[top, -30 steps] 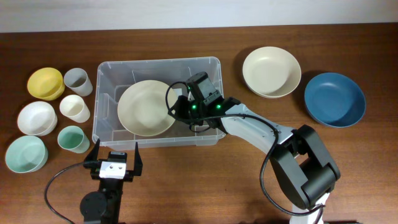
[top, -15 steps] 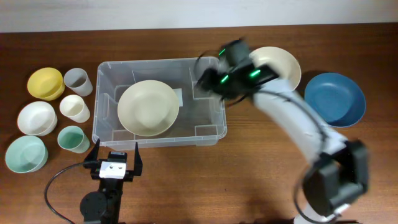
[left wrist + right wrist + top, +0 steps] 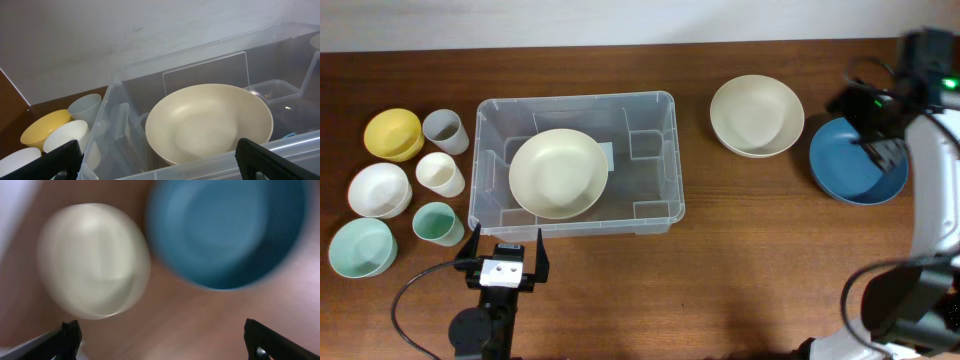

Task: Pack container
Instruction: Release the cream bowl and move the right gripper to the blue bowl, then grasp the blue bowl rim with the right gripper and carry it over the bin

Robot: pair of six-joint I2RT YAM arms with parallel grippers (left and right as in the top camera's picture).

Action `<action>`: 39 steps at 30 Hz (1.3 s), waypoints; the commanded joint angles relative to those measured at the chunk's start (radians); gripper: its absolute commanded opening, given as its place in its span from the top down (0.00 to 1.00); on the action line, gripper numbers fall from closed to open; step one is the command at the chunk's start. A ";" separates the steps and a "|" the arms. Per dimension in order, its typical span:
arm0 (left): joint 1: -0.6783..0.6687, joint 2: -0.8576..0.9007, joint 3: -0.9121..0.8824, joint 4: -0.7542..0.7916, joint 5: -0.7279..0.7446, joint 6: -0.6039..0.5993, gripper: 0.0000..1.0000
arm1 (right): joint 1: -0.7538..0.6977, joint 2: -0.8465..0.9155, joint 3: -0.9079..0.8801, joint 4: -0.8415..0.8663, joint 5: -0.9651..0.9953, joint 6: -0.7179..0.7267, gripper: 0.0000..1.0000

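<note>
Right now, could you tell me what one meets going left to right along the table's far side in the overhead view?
In order: yellow bowl, grey cup, container, cream bowl on the table, blue bowl.

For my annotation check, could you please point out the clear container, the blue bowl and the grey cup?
container (image 3: 650,180), overhead view, bare see-through floor right of the plate.
blue bowl (image 3: 845,170), overhead view, inner floor.
grey cup (image 3: 445,130), overhead view, open mouth.
</note>
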 commanded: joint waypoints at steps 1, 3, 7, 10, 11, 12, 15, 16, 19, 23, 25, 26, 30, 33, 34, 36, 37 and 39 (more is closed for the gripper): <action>0.004 -0.008 -0.002 -0.008 -0.007 -0.006 0.00 | -0.112 0.022 -0.087 0.000 -0.012 -0.007 0.01; 0.004 -0.008 -0.002 -0.008 -0.008 -0.006 0.00 | -0.165 0.023 -0.136 0.019 -0.042 -0.007 0.01; 0.004 -0.008 -0.002 -0.008 -0.008 -0.006 0.00 | -0.236 0.023 -0.232 0.083 -0.042 -0.007 0.01; 0.004 -0.008 -0.002 -0.008 -0.008 -0.006 0.00 | -0.261 0.023 -0.307 0.152 -0.041 -0.007 0.01; 0.004 -0.008 -0.002 -0.008 -0.008 -0.006 0.00 | -0.264 0.023 -0.332 0.181 -0.042 -0.007 0.01; 0.004 -0.007 -0.002 -0.008 -0.008 -0.006 0.00 | -0.268 0.023 -0.358 0.214 -0.039 -0.007 0.01; 0.004 -0.008 -0.002 -0.008 -0.008 -0.006 0.00 | -0.270 0.026 -0.429 0.309 -0.038 -0.007 0.01; 0.004 -0.008 -0.002 -0.008 -0.008 -0.006 0.00 | -0.270 0.027 -0.447 0.337 -0.037 -0.007 0.01; 0.004 -0.008 -0.002 -0.008 -0.007 -0.006 0.00 | -0.270 0.042 -0.507 0.444 -0.038 -0.007 0.01; 0.004 -0.008 -0.002 -0.008 -0.008 -0.006 0.00 | -0.270 0.077 -0.510 0.475 -0.037 -0.007 0.01; 0.004 -0.008 -0.002 -0.008 -0.008 -0.006 0.00 | -0.270 0.097 -0.510 0.483 -0.037 -0.007 0.01; 0.004 -0.008 -0.002 -0.008 -0.008 -0.006 0.00 | -0.270 0.109 -0.510 0.489 -0.037 -0.007 0.01; 0.004 -0.007 -0.002 -0.008 -0.007 -0.006 0.00 | -0.270 0.142 -0.510 0.499 -0.038 -0.007 0.03; 0.004 -0.008 -0.002 -0.008 -0.008 -0.006 0.00 | -0.270 0.147 -0.510 0.505 -0.037 -0.007 0.21; 0.004 -0.008 -0.002 -0.008 -0.008 -0.006 0.00 | -0.270 0.147 -0.510 0.506 -0.037 -0.007 0.28; 0.004 -0.008 -0.002 -0.008 -0.008 -0.006 0.00 | -0.270 0.147 -0.510 0.512 -0.037 -0.007 0.44; 0.004 -0.008 -0.002 -0.008 -0.008 -0.006 0.00 | -0.270 0.147 -0.510 0.513 -0.037 -0.006 0.54; 0.004 -0.008 -0.002 -0.008 -0.008 -0.006 0.00 | -0.270 0.147 -0.510 0.517 -0.037 -0.006 0.68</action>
